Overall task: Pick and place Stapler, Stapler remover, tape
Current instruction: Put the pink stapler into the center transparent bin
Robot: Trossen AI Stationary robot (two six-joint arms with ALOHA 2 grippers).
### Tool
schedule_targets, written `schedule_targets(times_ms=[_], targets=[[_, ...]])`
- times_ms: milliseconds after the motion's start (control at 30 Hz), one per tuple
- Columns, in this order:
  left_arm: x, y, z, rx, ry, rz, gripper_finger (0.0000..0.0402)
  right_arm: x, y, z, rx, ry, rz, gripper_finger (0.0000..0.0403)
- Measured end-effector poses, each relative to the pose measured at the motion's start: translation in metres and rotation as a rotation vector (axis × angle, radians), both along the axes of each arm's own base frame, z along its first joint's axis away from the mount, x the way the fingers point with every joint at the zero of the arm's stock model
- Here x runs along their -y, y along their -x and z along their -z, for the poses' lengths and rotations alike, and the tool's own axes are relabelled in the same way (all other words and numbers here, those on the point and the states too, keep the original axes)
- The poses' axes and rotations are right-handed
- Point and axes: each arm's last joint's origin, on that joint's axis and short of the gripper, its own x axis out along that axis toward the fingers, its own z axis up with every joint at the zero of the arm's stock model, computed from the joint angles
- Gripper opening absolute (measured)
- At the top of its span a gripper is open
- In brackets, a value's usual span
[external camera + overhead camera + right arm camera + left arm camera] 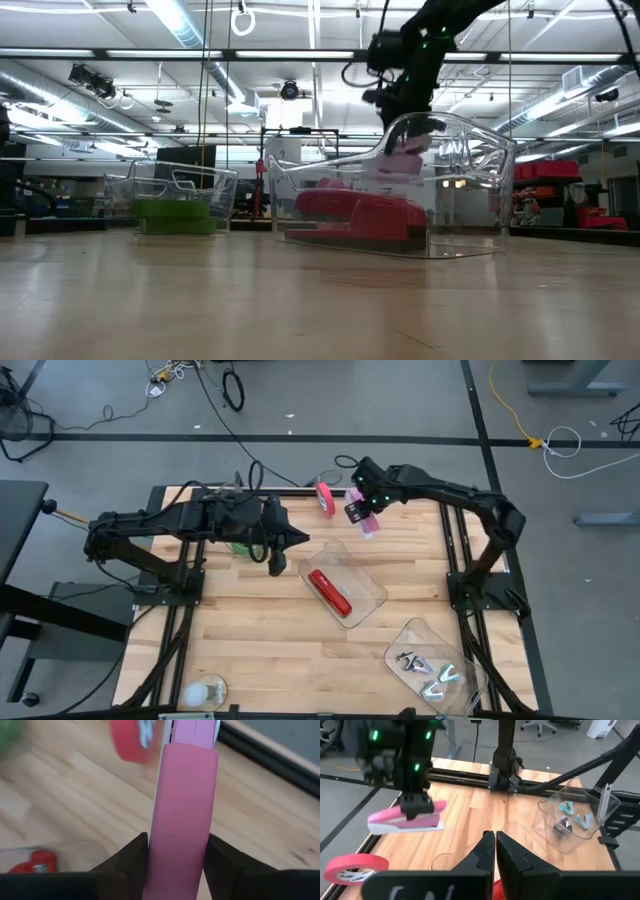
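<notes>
My right gripper (358, 508) is shut on a pink stapler (369, 522) above the table's far side; the stapler also shows in the left wrist view (402, 821) and in the low view (405, 160). A red tape roll (326, 498) stands on its edge just left of it. A red stapler (330, 592) lies in a clear tray (365, 575) at the table's middle. My left gripper (288, 543) is shut and empty, at the tray's left edge. Several staple removers (425, 665) lie in a clear tray at the near right. My right gripper pinches the pink stapler between its two fingers (127, 855), one on each long side (160, 845), near the middle of its length. The fingers come from above, pointing down and across the stapler. The stapler is lifted clear of the table and sits about level (385, 824).
A clear container holding something green (175, 215) stands at the far left, partly under my left arm. A round pale object (205, 690) lies at the near left corner. Bare wood (250, 640) lies between the middle tray and the near edge.
</notes>
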Motion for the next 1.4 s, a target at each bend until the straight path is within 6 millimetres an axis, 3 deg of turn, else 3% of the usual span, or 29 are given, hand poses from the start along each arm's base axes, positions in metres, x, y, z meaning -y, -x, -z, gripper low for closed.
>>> schedule_targets(times_ms=[267, 500, 900, 1133, 1400], targets=[[-0.008, 0.02, -0.011, 0.025, 0.024, 0.015, 0.0004, -0.034, 0.017, -0.049, 0.125, 0.082, -0.08, 0.0161], [-0.021, 0.035, -0.021, 0.074, 0.061, 0.05, 0.0003, -0.071, 0.024, -0.074, 0.198, 0.105, -0.184, 0.0161], [-0.041, 0.039, -0.021, 0.068, 0.043, 0.008, 0.0006, -0.134, 0.016, -0.074, 0.171, 0.047, -0.36, 0.0155], [-0.044, 0.04, -0.021, 0.07, 0.042, -0.006, 0.0003, -0.151, 0.009, -0.069, 0.174, 0.01, -0.361, 0.0155], [-0.044, 0.04, -0.021, 0.07, 0.044, -0.007, 0.0009, -0.163, -0.007, -0.051, 0.112, -0.017, -0.405, 0.0155]])
